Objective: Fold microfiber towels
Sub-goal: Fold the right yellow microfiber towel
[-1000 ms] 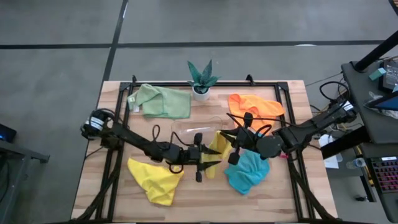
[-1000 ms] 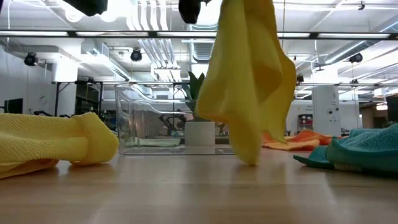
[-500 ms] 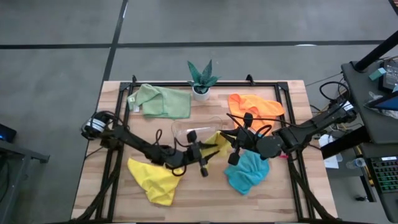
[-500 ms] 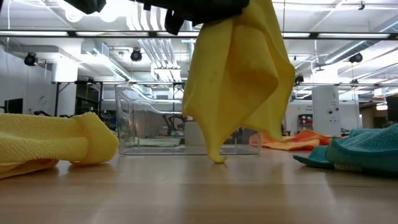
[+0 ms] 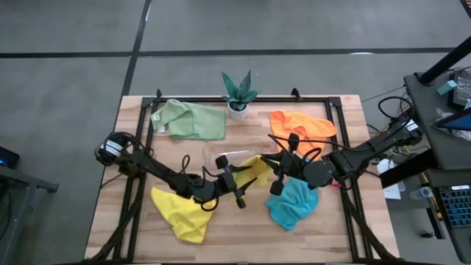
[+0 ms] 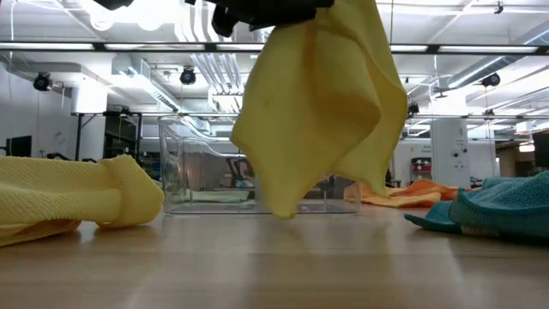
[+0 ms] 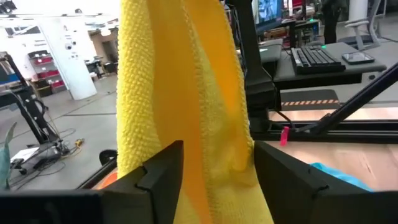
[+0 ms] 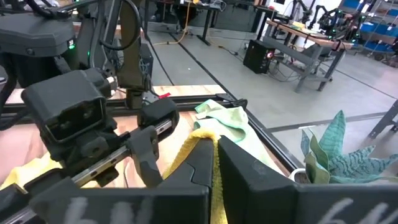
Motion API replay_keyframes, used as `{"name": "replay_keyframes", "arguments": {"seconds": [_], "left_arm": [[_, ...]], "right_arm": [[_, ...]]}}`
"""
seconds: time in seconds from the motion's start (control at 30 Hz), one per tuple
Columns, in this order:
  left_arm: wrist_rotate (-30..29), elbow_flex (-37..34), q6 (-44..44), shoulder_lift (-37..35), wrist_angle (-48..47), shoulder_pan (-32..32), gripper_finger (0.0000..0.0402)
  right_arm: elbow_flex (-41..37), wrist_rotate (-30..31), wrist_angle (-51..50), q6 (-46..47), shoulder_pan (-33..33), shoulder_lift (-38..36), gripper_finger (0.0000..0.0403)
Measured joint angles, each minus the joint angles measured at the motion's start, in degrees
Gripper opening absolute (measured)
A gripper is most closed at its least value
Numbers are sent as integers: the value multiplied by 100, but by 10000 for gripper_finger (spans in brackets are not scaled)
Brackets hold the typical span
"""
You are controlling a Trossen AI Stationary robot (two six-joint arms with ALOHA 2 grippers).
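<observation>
Hanging between the two grippers over the middle of the table point(image 5: 110, 140), a yellow towel point(image 6: 322, 103) is lifted clear of the wood, its lowest corner not touching the surface in the low view. The right gripper point(image 8: 214, 152) has its fingers pressed together on the towel's upper edge; only a thin yellow strip shows between them in its wrist view, and the rest of the cloth is hidden below. The left gripper point(image 7: 217, 168) has its fingers spread apart on either side of the hanging cloth; the cloth runs down through the gap, and whether either finger touches it cannot be told. From above, the towel shows only as a small yellow patch between the two wrists, mostly in plain view. In the low view both grippers are cut off at the top edge.

A clear plastic tray point(image 6: 202, 163) stands just behind the hanging towel, partly screened by it. A second yellow towel point(image 5: 184, 212) lies crumpled at the near left, partly under the left arm. A teal-blue towel point(image 5: 293, 204) lies at the near right, partly under the right arm. An orange towel point(image 5: 302, 124) lies at the far right, a pale green towel point(image 5: 193, 120) at the far left, and a potted plant point(image 5: 238, 93) between them at the far edge.
</observation>
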Motion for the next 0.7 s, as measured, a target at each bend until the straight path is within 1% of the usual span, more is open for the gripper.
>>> {"name": "replay_keyframes", "arguments": {"seconds": [0.13,0.2,0.27,0.33,0.4,0.5,0.57,0.63,0.7], "left_arm": [[18,0,-5,0,-39,10,192],[223,0,-71,-2,-231,65,192],[480,0,-317,21,-424,149,189],[712,0,-454,61,-482,213,183],[820,0,-469,88,-479,224,171],[936,0,-476,90,-620,212,144],[1053,0,-502,92,-737,212,119],[1161,0,-543,92,-767,215,88],[1222,0,-634,92,-766,226,50]], "right_arm": [[-2,0,2,0,0,0,9],[-2,0,9,0,0,0,8],[-2,-3,15,9,0,0,9],[-2,-6,15,40,0,0,8],[-4,-8,15,42,2,0,9],[-4,-11,15,52,4,0,9],[-4,-14,15,52,4,0,9],[-4,-19,15,59,4,0,9],[-7,-31,16,59,4,0,9]]}}
